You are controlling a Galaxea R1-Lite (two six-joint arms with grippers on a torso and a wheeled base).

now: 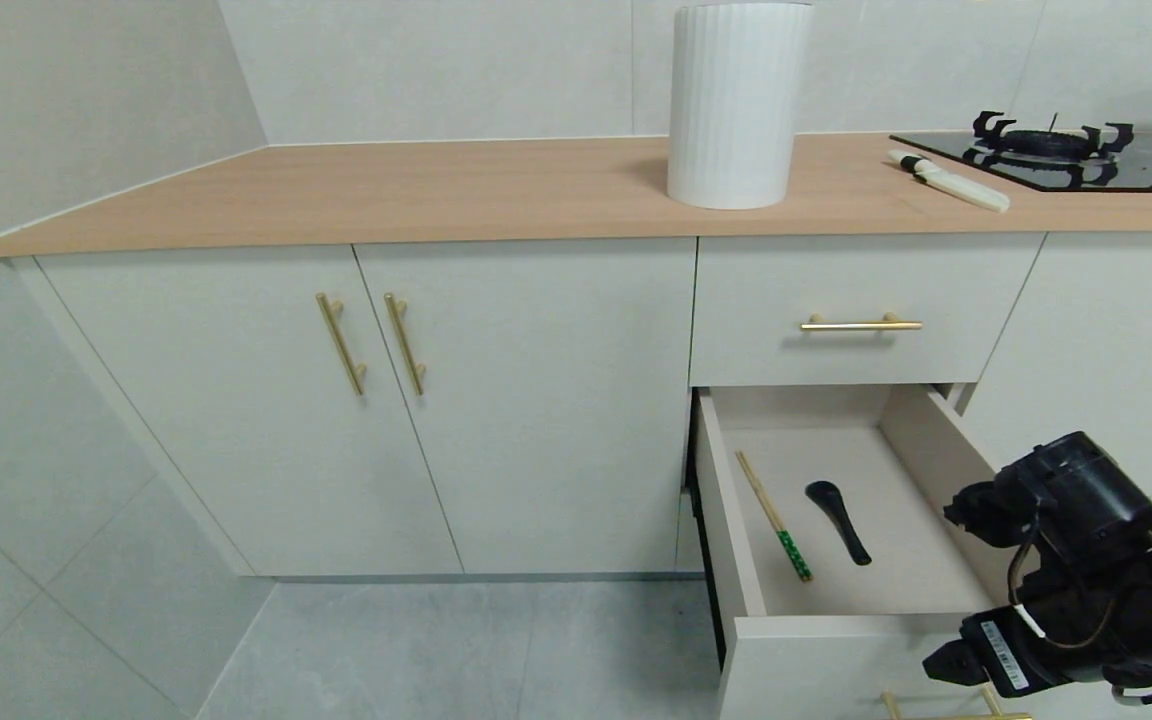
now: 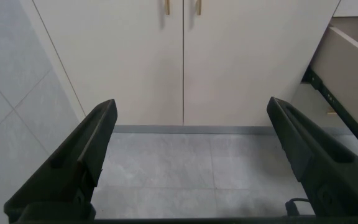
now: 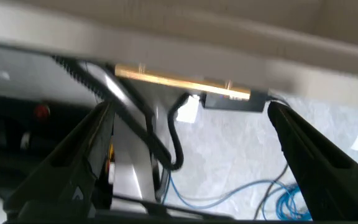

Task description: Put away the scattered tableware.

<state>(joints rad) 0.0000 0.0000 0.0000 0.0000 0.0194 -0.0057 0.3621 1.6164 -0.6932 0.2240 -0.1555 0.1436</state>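
right gripper (image 3: 189, 106): wide open, empty, low by front of open drawer (image 1: 731, 520) | left gripper (image 2: 191, 102): wide open, empty | chopsticks (image 1: 774, 518), spoon (image 1: 839, 520): lying in drawer | white knife (image 1: 948, 180): on countertop (image 1: 436, 190) beside stove (image 1: 1066, 150), well above right gripper, long axis slanted toward stove, nearer right arm, probably next pick

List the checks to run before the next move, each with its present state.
1. Drawer open: ok.
2. Chopsticks and spoon lying inside it: ok.
3. Knife put away: not ok; it lies on the counter beside the stove.
4. Left pincer open and empty: ok.
5. Right pincer open and empty, near the drawer's handle: ok.
6. Other tableware left out beyond the stove: cannot tell.
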